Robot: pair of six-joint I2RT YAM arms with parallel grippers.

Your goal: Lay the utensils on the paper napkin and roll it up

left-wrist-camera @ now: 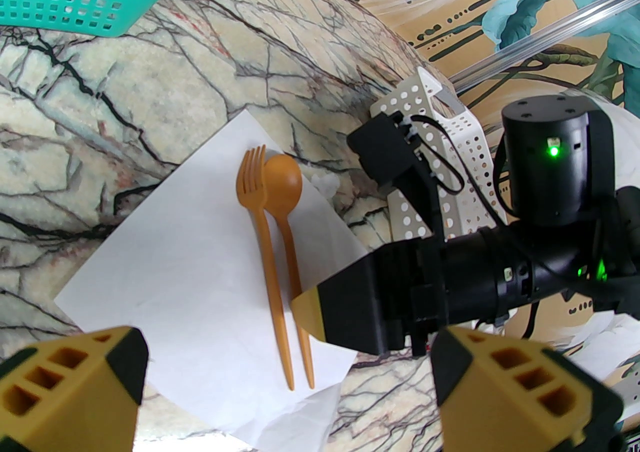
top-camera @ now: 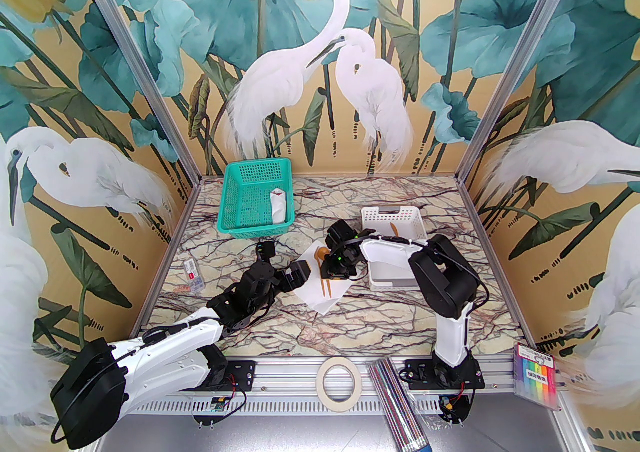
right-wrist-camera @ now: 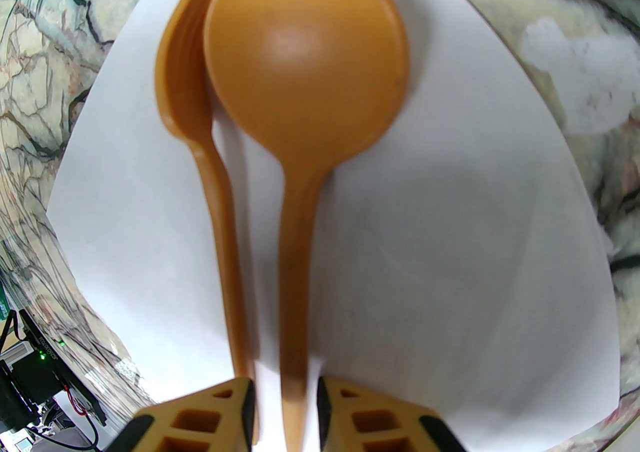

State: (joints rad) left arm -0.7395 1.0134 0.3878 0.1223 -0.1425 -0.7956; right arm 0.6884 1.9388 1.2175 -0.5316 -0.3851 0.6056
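Napkin [left-wrist-camera: 190, 260] lies flat and cornerwise on the marble table [left-wrist-camera: 125, 104], between the two arms. On it the fork [left-wrist-camera: 265, 240] and spoon [left-wrist-camera: 282, 184] lie side by side, touching, heads toward the far side. The right gripper [right-wrist-camera: 285, 385] straddles the end of the spoon's handle, its jaws narrowly parted with a gap on each side, pinching nothing. The left gripper [left-wrist-camera: 290, 345] hovers over the napkin's left edge, fingers spread wide and empty. Another orange-brown piece [top-camera: 394, 228] lies in the white basket [top-camera: 380, 213], well apart from the napkin; whether it is the knife I cannot tell.
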